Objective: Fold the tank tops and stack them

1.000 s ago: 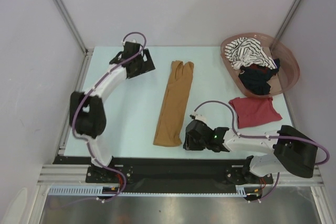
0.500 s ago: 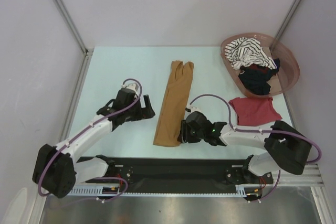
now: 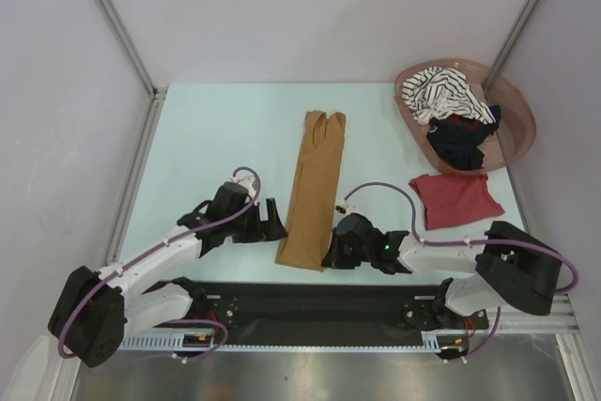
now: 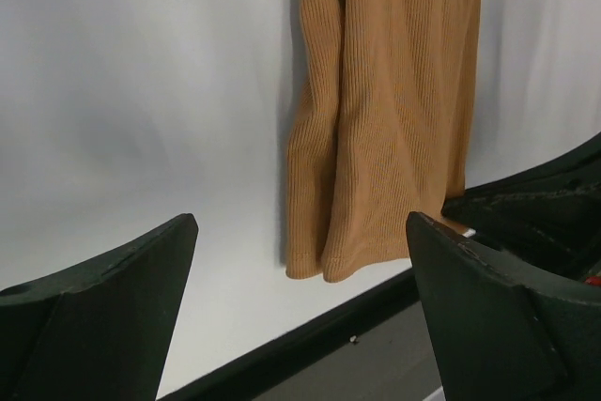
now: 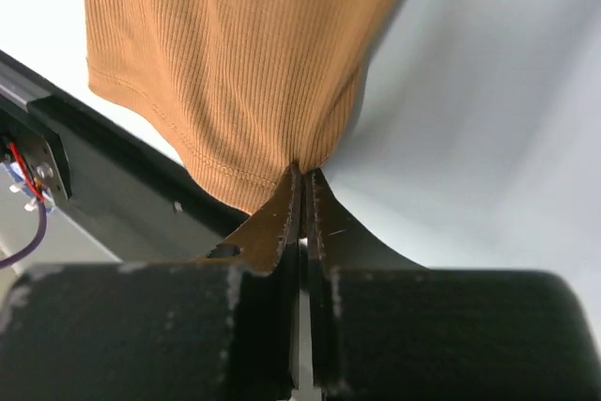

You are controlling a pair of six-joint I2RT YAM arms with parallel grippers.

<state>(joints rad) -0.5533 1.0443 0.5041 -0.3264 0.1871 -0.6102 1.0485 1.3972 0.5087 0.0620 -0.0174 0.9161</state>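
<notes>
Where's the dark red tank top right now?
In the top view, the dark red tank top lies flat on the right of the table, just on the near side of the basket, right of the mustard-brown tank top.

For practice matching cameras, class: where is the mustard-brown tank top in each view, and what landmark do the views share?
Top external: mustard-brown tank top, a long strip mid-table.
Left wrist: upper centre-right, hem end lowest.
Right wrist: upper left, hem corner pinched by the right gripper.
Shared landmark: the black rail beside the hem.
</notes>
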